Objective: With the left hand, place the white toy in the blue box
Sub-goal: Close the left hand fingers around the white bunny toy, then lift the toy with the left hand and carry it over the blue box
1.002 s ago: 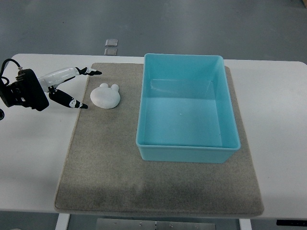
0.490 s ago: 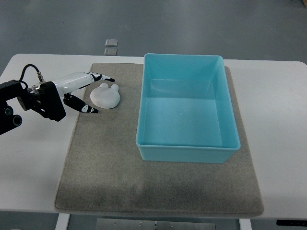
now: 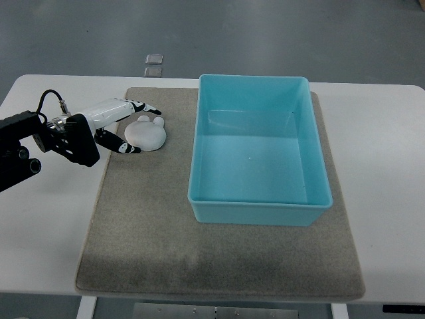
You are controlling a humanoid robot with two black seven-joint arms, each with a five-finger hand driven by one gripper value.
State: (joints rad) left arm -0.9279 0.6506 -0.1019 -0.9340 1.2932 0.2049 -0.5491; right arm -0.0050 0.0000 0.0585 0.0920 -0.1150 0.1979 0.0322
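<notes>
White table (image 3: 385, 166) on a grey floor (image 3: 265, 33).
A grey-brown mat (image 3: 146, 246) covers the table's middle. Two small square plates (image 3: 153, 64) sit in the floor beyond the far edge. Light is even.

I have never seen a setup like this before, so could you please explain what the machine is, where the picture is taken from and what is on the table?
This is one camera looking steeply down from the robot's own side of a white table. The robot is a humanoid with two arms ending in fingered hands; only the left hand shows, with its black arm coming in from the picture's left edge. The right arm is out of view.

A grey mat covers most of the table. On it lie a small white toy with two little ears and, to its right, an empty blue box.

Nothing is held. The left hand's fingers are spread, with some above the toy's upper edge and one at its left side, as if about to close on it.
</notes>
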